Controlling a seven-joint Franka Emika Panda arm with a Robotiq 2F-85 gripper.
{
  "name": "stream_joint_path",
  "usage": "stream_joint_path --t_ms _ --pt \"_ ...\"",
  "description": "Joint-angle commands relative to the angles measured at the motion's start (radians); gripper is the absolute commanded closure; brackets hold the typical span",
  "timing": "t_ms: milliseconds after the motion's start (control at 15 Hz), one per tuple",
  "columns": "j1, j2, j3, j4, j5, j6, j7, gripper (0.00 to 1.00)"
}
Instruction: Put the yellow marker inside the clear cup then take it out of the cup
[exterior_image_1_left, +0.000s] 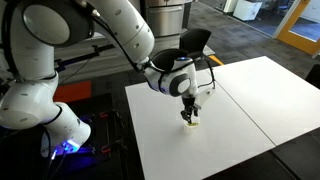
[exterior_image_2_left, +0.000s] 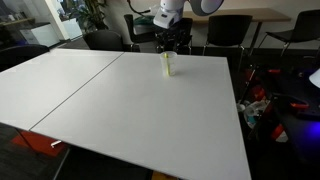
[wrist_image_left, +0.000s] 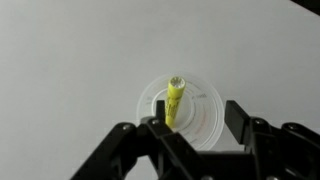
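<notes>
The clear cup (wrist_image_left: 205, 110) stands upright on the white table (wrist_image_left: 70, 50). The yellow marker (wrist_image_left: 175, 100) stands in it, leaning against the rim at the top of the wrist view. My gripper (wrist_image_left: 195, 118) is open right above the cup, with the left finger over its opening. The right finger is well clear of the marker. In both exterior views the gripper (exterior_image_1_left: 190, 106) (exterior_image_2_left: 168, 46) points down at a slant over the cup (exterior_image_1_left: 190, 122) (exterior_image_2_left: 167, 67), and a bit of yellow shows inside the cup.
The table is two white tops joined by a seam (exterior_image_1_left: 245, 110). Black chairs (exterior_image_2_left: 225, 30) stand along one edge. The table's edge lies close beyond the cup (exterior_image_2_left: 200, 58).
</notes>
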Motion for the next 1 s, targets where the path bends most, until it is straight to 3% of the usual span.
stream_joint_path --t_ms 0,933 --pt "-0.006 0.023 0.004 0.019 -0.009 0.028 -0.006 0.35" --pt "-0.004 0.096 0.025 0.095 0.005 0.002 -0.022 0.38"
